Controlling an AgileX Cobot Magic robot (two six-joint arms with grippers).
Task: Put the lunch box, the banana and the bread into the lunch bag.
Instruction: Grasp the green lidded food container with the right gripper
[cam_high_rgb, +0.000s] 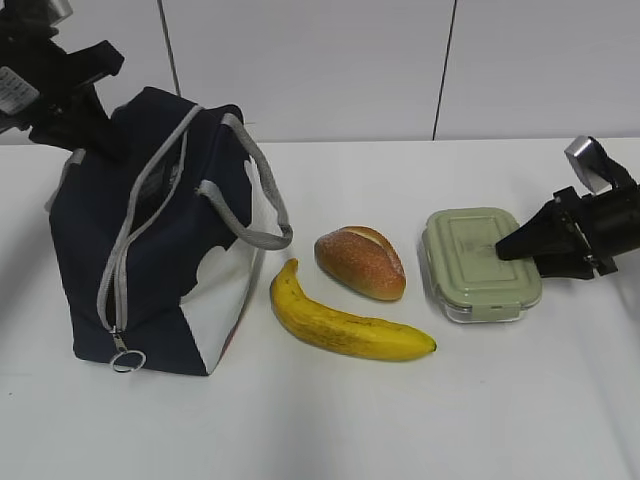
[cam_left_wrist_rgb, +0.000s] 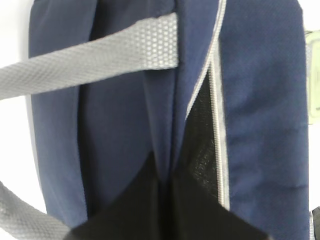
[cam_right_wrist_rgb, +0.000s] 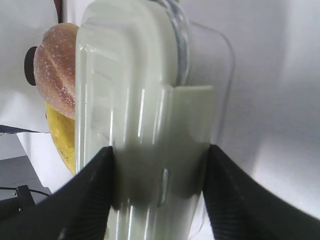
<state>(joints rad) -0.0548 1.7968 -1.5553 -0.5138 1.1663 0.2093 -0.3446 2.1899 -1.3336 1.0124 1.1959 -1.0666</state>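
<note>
Right gripper (cam_high_rgb: 512, 246) clamped across the clear glass lunch box with sage-green lid (cam_high_rgb: 478, 262).
Box rests on the white table (cam_high_rgb: 420, 420), right of the glossy golden bread (cam_high_rgb: 360, 262); left gripper, closed, pinches the navy fabric lunch bag (cam_high_rgb: 150, 240).

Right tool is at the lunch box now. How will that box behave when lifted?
The lunch box looks like clear glass under a smooth green lid, so probably rigid and heavy for its size. The tool straddles one end only, so it may tilt or slip.
</note>
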